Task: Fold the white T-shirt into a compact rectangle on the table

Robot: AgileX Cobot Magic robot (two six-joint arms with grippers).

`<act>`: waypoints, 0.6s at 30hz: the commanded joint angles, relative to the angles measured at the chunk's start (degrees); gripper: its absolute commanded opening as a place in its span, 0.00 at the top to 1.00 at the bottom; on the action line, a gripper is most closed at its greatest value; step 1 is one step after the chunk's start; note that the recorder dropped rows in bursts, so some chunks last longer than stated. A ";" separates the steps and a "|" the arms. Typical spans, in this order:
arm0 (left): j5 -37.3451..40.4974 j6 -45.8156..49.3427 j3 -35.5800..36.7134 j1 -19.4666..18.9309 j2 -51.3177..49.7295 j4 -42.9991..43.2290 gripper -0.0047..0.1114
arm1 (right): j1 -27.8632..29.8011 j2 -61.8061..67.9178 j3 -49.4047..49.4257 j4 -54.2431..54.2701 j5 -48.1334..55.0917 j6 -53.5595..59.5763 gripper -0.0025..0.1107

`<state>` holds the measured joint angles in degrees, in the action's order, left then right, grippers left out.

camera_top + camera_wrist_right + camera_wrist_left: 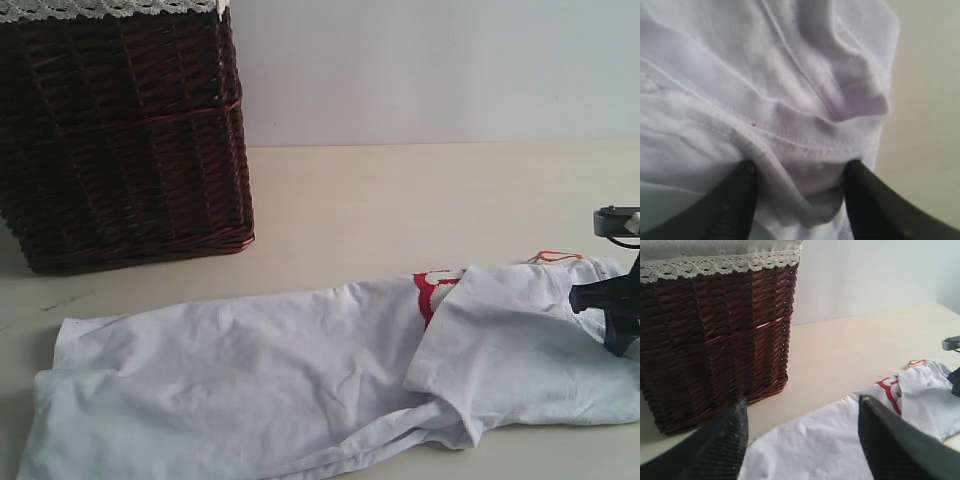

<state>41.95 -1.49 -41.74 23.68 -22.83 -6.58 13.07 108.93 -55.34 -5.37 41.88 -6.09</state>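
The white T-shirt (250, 370) is soft, matt cloth, creased, with stitched hems visible. Its lettering (437, 288) is edged in red. The worktop (400, 210) is a pale wood-grain surface, smooth with a low sheen. The basket (120, 130) is dark brown wicker, rough in weave, with faintly glossy strands. A white lace trim (715, 265) runs along its rim. The left tool (802, 402) and right tool (800, 167) are dark and matt, with finely ribbed inner faces.

A plain pale wall (430, 70) runs behind the cream table (400, 210), meeting its far edge in a straight line. On the left stands a dark brown wicker basket (120, 130) with white lace-edged cloth (715, 262) folded over its rim. The light is soft and even, with faint shadow at the basket's base.
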 commanded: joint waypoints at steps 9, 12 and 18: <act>0.11 -0.56 0.21 0.35 0.21 -0.93 0.42 | 0.24 0.58 -1.32 2.20 3.20 5.40 0.98; 0.23 -0.56 0.21 0.35 0.21 -1.18 0.42 | 0.24 -2.42 -2.30 3.23 5.10 6.45 0.98; 0.70 -0.56 0.21 0.35 0.21 -2.19 0.42 | 0.24 -9.79 -2.30 1.88 4.86 6.09 0.98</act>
<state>42.27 -1.71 -41.74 23.68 -22.83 -7.57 13.07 102.36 -56.92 -2.81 46.58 -0.47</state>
